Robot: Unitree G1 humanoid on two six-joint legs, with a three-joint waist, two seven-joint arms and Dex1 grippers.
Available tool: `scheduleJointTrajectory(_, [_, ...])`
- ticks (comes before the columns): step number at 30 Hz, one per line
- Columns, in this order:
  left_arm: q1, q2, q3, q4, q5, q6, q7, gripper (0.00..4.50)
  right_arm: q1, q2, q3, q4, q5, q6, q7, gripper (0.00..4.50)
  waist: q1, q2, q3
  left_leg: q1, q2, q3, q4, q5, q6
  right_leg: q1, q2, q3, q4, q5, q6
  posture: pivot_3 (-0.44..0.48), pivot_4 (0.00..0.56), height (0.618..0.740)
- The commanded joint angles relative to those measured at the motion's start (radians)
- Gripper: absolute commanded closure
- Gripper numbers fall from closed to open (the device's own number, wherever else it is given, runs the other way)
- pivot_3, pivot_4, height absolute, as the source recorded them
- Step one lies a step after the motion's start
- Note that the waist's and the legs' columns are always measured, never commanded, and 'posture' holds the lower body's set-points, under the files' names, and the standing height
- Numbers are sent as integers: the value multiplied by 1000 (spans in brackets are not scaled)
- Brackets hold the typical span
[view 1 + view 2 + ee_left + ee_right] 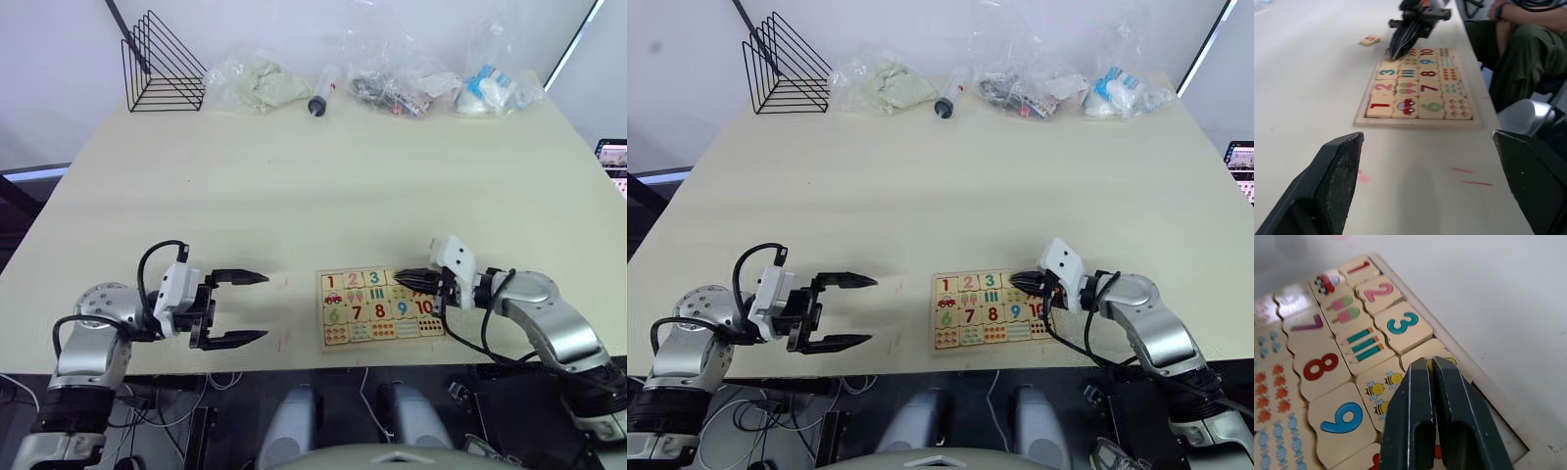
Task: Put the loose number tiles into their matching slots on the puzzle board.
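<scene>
The puzzle board (321,309) lies near the table's front edge, right of centre. Tiles 1 (1379,105), 2 (1383,87) and 3 (1402,324) sit in its top row. My right gripper (400,279) is shut, and its tips (1430,360) rest on the fourth tile (1420,349) of that row, whose digit is covered. The slot beyond it at the board's corner (1509,436) looks bare. One loose tile, a red 5 (1369,40), lies on the table just past the board. My left gripper (265,306) hangs open and holds nothing, a hand's width left of the board.
A black wire rack (162,64), several clear plastic bags (257,83) and a syringe-like tube (320,96) line the table's far edge. A seated person (1528,54) shows beyond the board in the left wrist view. The board lies close to the front table edge (294,370).
</scene>
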Motion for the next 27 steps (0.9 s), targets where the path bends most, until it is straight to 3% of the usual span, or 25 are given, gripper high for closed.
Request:
scheduleJointTrajectory(1, [27,-5,39,-27,-10,2,41,0,29,-8,-76,-57,42,-25,-6,4355,0,0,0,0,0,0,0,0,0,0,0,0,0,0,0,0,150,740])
scheduleJointTrajectory(13, [123,-28,112,-50,-3,15,205,0,246,-9,-320,-60,113,-173,-26,4355,1,0,0,0,0,1,0,0,0,0,0,1,0,0,0,0,150,740])
scheduleJointTrajectory(18, [156,-42,153,-55,-10,27,265,0,333,-20,-436,-6,130,-255,-4,2015,2,0,0,1,0,1,0,0,0,1,0,1,0,0,0,0,150,740])
scheduleJointTrajectory(21, [179,-49,170,-68,-23,57,298,0,370,-25,-493,16,163,-293,28,347,3,1,0,1,0,1,0,0,0,2,-1,1,0,0,0,0,150,740])
scheduleJointTrajectory(22, [188,-49,174,-74,-26,69,305,0,379,-28,-503,19,169,-301,37,65,2,1,0,2,0,1,0,0,0,2,-1,1,0,0,0,0,150,740])
scheduleJointTrajectory(27, [248,-75,216,-115,-22,81,371,0,436,-4,-591,73,205,-367,49,65,1,1,-1,4,1,2,0,0,0,3,0,3,0,0,0,0,150,740])
